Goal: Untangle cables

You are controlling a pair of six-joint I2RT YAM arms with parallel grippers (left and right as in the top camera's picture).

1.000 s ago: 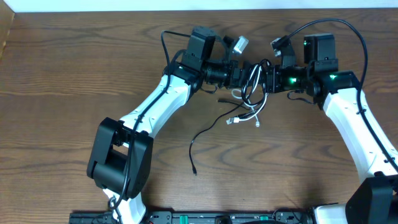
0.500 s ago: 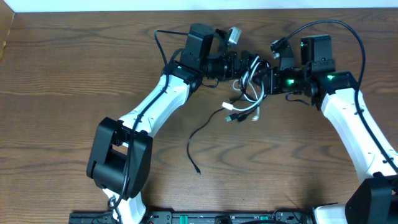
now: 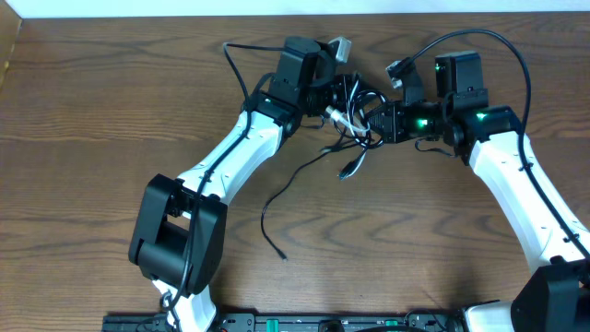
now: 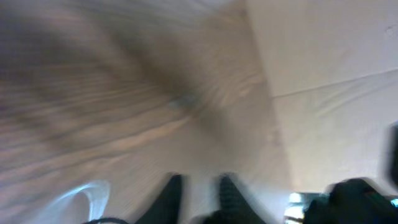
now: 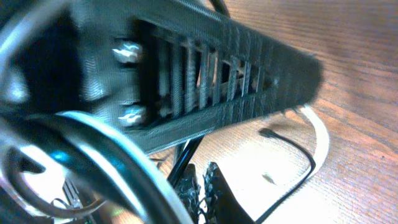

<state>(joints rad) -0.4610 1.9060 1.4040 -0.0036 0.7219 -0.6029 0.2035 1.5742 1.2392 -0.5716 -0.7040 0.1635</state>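
**Overhead view.** A brown wood-grain worktop [image 3: 92, 138] carries two white-and-black arms that meet near its far edge. The tangle sits between them. A thin black cord [image 3: 295, 180] and a thin white cord [image 3: 334, 114] are knotted into small loops. The knot lies just in front of the left gripper [image 3: 348, 100] and is bunched against the tip of the right gripper [image 3: 376, 120]. From the knot the black cord runs free across the wood toward the near left. It curves to a loose end [image 3: 281, 256] well apart from both arms. A short strand ending in a small end plug [image 3: 348, 170] reaches just below the knot.

**Right wrist view.** A dark ribbed finger [image 5: 236, 81] crosses the frame, with loops of white and black cord crowded in the near foreground beside it. Beyond it, a stretch of the white cord [image 5: 320, 140] and a thin black strand [image 5: 298, 169] lie on the wood. The right jaws are clenched. Whether a cord is pinched between them cannot be made out.

**Left wrist view.** The picture is heavily blurred. Two dark fingertips [image 4: 173, 190] stand near each other at the lower edge, above wood grain. Whether the left jaws are clenched or released cannot be told.
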